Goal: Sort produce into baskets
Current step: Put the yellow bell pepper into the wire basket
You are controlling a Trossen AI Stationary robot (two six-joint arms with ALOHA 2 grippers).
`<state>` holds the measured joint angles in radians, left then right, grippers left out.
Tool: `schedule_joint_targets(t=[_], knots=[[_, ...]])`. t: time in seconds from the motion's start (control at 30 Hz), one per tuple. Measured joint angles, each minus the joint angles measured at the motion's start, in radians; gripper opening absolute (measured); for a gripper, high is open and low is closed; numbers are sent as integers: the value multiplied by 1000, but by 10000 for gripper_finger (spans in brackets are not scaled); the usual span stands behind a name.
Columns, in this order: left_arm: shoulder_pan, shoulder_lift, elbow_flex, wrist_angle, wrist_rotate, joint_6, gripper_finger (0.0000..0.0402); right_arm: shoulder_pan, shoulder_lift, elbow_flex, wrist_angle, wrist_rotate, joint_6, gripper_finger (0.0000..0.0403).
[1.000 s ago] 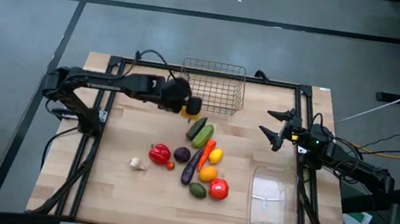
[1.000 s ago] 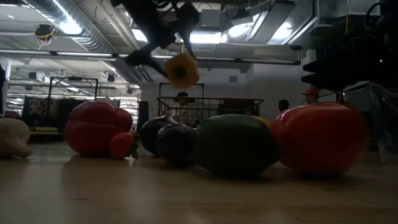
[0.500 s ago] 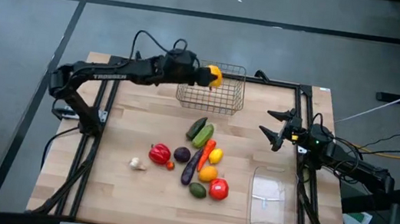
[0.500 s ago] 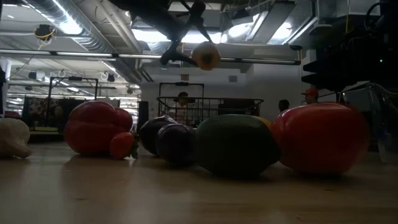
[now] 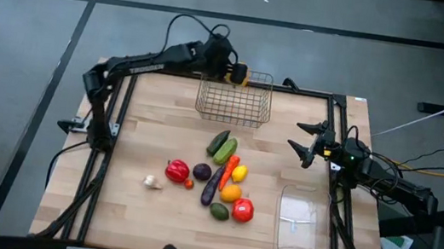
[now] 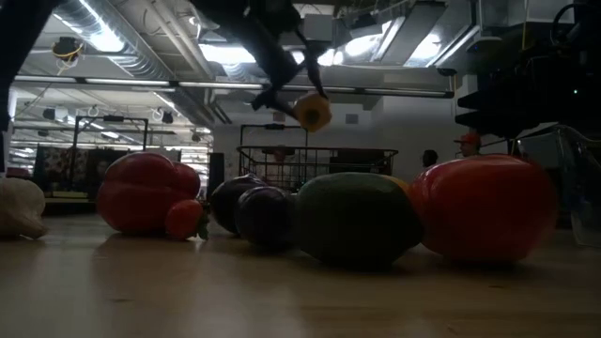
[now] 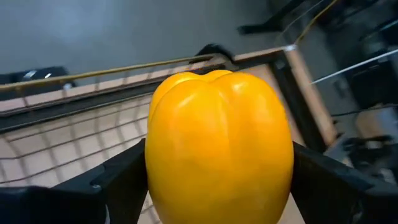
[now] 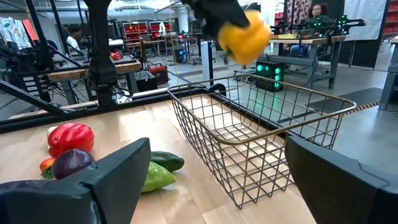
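The yellow pepper (image 7: 219,148) looks like smooth, glossy plastic, pinched between matt black fingers (image 7: 115,183). The basket (image 8: 261,140) is thin metal wire with a dull sheen. It stands on a pale, matt wooden table (image 5: 152,132); the tray (image 5: 301,229) is clear plastic.

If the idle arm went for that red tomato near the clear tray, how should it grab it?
Probably from straight above, the right gripper closing across the red tomato's round middle. Its tray-facing side is free; the green piece and the orange piece crowd the other sides.

A robotics lab: exposed ceiling ducts (image 6: 122,47), equipment-laden workbenches (image 8: 93,68), a concrete floor (image 5: 17,115).
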<state>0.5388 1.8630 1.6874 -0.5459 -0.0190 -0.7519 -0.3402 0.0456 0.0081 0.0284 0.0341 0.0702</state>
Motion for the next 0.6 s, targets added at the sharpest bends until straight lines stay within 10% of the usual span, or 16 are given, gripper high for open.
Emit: schedule_joint_targets(t=[0.6], knots=[[60, 240, 42, 7, 150, -4, 324, 0, 0, 0, 0, 0, 0, 370]])
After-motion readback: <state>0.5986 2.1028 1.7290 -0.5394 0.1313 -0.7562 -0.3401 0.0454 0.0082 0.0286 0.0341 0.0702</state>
